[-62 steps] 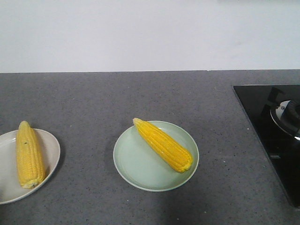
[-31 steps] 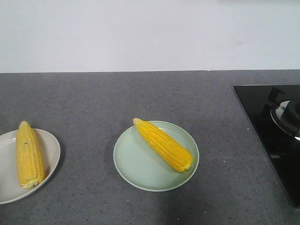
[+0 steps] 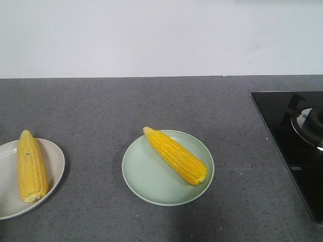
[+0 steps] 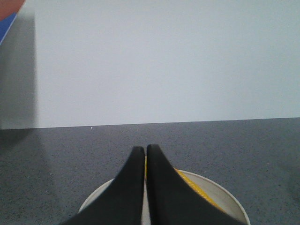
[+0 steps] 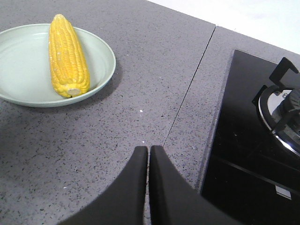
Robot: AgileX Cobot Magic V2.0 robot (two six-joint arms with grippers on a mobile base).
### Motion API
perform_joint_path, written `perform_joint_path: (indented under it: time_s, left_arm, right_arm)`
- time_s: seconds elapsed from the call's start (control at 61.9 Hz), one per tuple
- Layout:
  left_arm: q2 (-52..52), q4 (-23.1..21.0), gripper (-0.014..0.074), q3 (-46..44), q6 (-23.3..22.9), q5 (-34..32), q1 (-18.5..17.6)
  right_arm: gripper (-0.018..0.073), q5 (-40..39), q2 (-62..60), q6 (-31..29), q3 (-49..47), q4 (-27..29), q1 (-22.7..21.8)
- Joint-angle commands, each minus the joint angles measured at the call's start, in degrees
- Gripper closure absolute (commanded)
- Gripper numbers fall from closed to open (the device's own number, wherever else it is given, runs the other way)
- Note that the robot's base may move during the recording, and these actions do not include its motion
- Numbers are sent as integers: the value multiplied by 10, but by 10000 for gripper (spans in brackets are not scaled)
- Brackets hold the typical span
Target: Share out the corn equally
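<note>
One yellow corn cob (image 3: 176, 155) lies diagonally on the pale green plate (image 3: 146, 179) at the counter's middle; the right wrist view shows this same corn cob (image 5: 68, 55) on that plate (image 5: 18, 70). A second corn cob (image 3: 31, 165) lies on the white plate (image 3: 54, 161) at the left edge. My left gripper (image 4: 145, 150) is shut and empty above the white plate (image 4: 225, 199), hiding most of the cob (image 4: 197, 187) there. My right gripper (image 5: 148, 149) is shut and empty over bare counter, to the right of the green plate. Neither gripper appears in the front view.
A black glass cooktop (image 3: 292, 136) with a burner (image 3: 309, 126) takes up the right side, close to my right gripper in the wrist view, where the cooktop (image 5: 248, 154) is just right of the fingers. A white wall backs the grey counter (image 3: 151, 101).
</note>
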Motion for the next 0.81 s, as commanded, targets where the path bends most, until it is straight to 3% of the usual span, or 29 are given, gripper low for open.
perform_joint_path:
  time_s: [0.0, 0.791]
  left_arm:
    - [-9, -2, 603, -16, -5, -41, 1]
    - [-9, -2, 603, -16, -5, -41, 1]
  right_arm:
    - [564, -38, 5, 1, -14, -8, -3]
    - [564, -38, 5, 1, -14, -8, -3]
